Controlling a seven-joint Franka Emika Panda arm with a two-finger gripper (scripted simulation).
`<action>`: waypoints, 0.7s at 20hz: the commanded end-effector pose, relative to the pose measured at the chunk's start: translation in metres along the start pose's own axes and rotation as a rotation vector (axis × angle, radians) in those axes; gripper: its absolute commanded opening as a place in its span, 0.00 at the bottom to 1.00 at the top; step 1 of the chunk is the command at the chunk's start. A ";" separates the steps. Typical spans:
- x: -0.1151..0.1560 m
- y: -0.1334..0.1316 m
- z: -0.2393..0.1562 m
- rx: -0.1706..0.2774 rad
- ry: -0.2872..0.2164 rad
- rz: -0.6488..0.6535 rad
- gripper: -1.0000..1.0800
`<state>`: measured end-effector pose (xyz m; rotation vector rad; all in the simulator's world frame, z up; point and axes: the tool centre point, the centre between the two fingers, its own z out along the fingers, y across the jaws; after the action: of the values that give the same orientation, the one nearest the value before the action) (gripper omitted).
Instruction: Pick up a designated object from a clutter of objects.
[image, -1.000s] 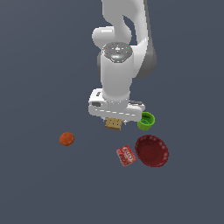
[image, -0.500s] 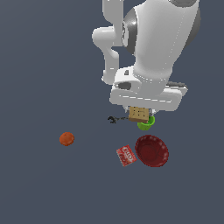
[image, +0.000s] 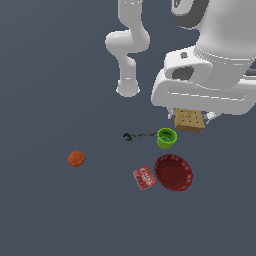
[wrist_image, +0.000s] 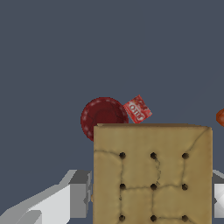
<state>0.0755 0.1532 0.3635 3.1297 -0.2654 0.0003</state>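
- Under the white hand, at the right of the exterior view, the cracker (image: 189, 120) hangs clear of the table, above the green cup (image: 167, 137); in the wrist view it fills the lower right, dimples showing (wrist_image: 152, 175).
- Jaws: grey fingers (wrist_image: 78, 194) sit at both side edges of the cracker, so the gripper (image: 192, 117) reads as closed on it; the actual contact faces are hidden.
- Just below and left of the cracker in the exterior view lie the cup and the thin wrench (image: 137, 135), touching or nearly so.
- Lower right centre holds the red bowl (image: 173, 172) with the packet (image: 144, 177) just beside it; both also appear above the cracker in the wrist view.
- Far left, well apart, sits the orange ball (image: 76, 158).
- Risk, as I judge it: the grip is on thin edges, so a quick swing could let the cracker twist or slip and drop onto the cup or bowl beneath.
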 end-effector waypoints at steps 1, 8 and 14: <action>0.002 -0.011 -0.012 0.000 0.000 0.001 0.00; 0.007 -0.029 -0.032 0.000 0.000 0.001 0.00; 0.009 -0.035 -0.038 0.001 0.000 0.000 0.00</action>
<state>0.0891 0.1857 0.3998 3.1301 -0.2657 -0.0011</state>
